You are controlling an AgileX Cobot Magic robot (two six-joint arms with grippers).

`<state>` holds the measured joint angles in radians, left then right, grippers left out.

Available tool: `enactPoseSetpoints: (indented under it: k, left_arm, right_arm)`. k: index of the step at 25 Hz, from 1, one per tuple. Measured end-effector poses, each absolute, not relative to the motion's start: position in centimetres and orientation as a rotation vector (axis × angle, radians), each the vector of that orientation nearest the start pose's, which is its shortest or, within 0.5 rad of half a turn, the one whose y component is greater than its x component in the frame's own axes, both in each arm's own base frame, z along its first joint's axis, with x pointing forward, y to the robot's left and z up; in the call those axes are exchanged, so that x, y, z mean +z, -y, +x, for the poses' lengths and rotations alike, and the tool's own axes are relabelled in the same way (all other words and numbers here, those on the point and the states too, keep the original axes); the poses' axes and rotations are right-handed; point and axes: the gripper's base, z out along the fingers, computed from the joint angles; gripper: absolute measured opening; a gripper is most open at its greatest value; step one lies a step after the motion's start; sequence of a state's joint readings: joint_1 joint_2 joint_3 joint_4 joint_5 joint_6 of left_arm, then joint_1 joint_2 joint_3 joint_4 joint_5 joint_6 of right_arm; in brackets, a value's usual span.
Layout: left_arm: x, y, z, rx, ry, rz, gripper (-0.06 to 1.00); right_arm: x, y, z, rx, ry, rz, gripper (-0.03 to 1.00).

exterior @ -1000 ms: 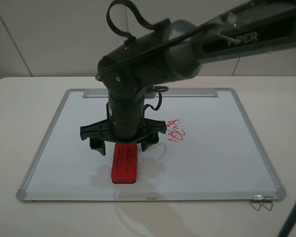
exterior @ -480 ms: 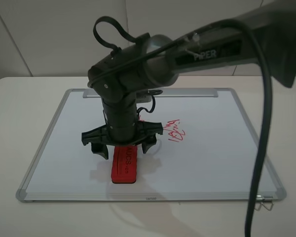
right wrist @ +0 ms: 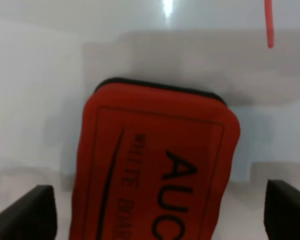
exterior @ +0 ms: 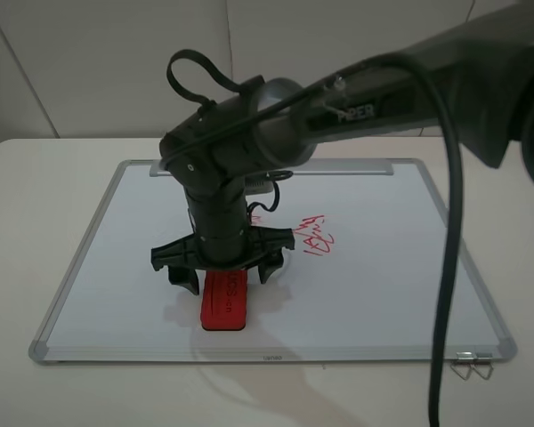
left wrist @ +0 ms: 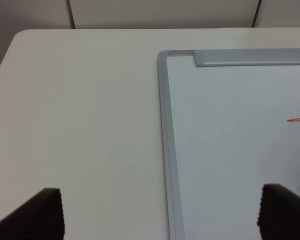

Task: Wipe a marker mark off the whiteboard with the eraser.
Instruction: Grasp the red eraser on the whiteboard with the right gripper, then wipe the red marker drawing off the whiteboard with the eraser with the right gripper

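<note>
Right wrist: splayed gripper (right wrist: 155,212) astride eraser (right wrist: 155,165), perhaps touching.

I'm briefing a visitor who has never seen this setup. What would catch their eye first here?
The big dark arm dominates the exterior high view. Its right gripper is spread open over the bright red eraser, which lies near the front edge of the whiteboard. Next comes the red scribble just right of the gripper, another splash of red on the white surface.

Glossy, metal-framed whiteboard (exterior: 383,267); eraser (exterior: 224,309) looks matt, perhaps plastic.
</note>
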<state>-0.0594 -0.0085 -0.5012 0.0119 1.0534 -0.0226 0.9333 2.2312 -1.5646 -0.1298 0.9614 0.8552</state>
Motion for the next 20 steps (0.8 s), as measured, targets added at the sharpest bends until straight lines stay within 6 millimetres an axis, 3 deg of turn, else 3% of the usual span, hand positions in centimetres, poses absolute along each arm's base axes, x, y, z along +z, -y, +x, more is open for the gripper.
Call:
enactPoseSetpoints:
  k: [6, 10, 20]
  left_arm:
    - [27.82, -0.13, -0.60, -0.038, -2.027, 0.037, 0.77]
    - [27.82, -0.13, -0.60, -0.038, -2.027, 0.037, 0.77]
    - [27.82, -0.13, -0.60, -0.038, -2.027, 0.037, 0.77]
  right_arm:
    - [11.34, -33.85, 26.28, -0.072, -3.031, -0.228, 0.70]
    - [11.37, -33.85, 26.28, -0.073, -3.033, -0.227, 0.49]
    - [11.37, -33.84, 26.27, -0.076, -3.034, -0.227, 0.49]
